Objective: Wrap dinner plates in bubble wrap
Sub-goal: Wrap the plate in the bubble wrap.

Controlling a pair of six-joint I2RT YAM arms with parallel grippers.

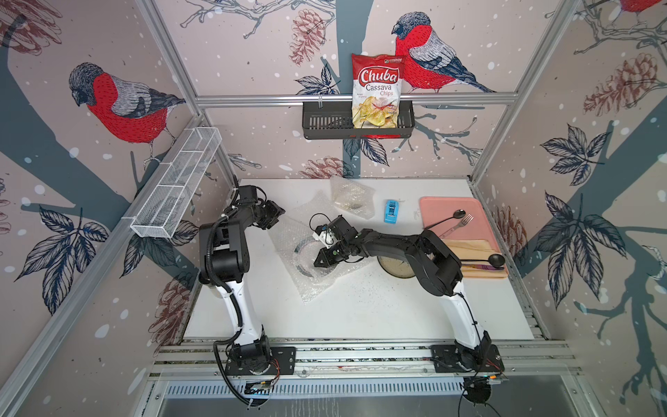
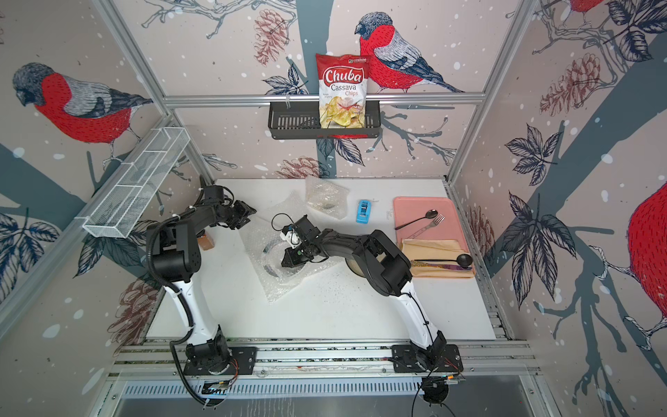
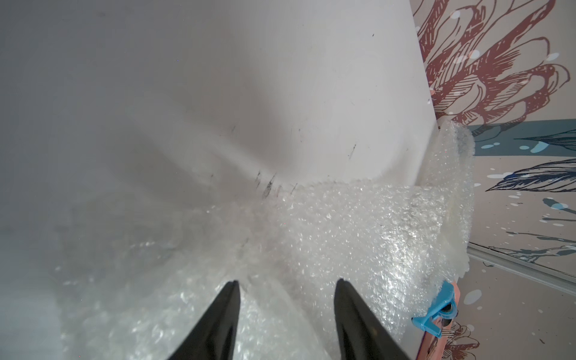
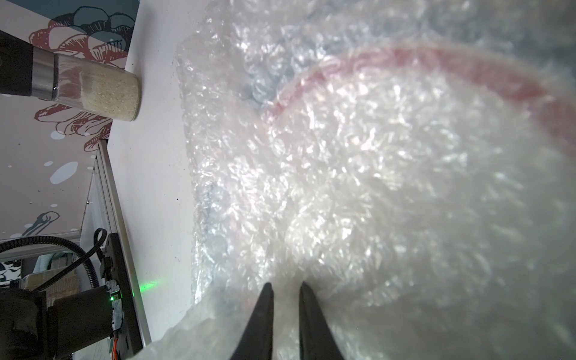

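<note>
Mid-table, a dinner plate (image 1: 306, 260) lies under crinkly bubble wrap (image 1: 288, 234). Your right gripper (image 4: 285, 286) pinches a fold above it, jaws nearly together; your left gripper (image 3: 286, 282) hovers spread over the far-left edge. Wrap looks light, slippery; plate heavy, breakable: take sheet corners, not ceramic

Chuba cassava chips bag (image 1: 377, 92) is propped in black wall basket (image 1: 317, 124). White mesh rack (image 1: 177, 184) is hung on side rail. Blue tape dispenser (image 1: 390, 211) is set on white table (image 1: 361, 317). Pink tray (image 1: 447, 204) is loaded with spoon (image 1: 445, 218), fork (image 1: 460, 224), beige napkin (image 1: 469, 249), black ladle (image 1: 487, 260). Glass shaker of pale granules (image 4: 93, 90) is seen at table edge.
</note>
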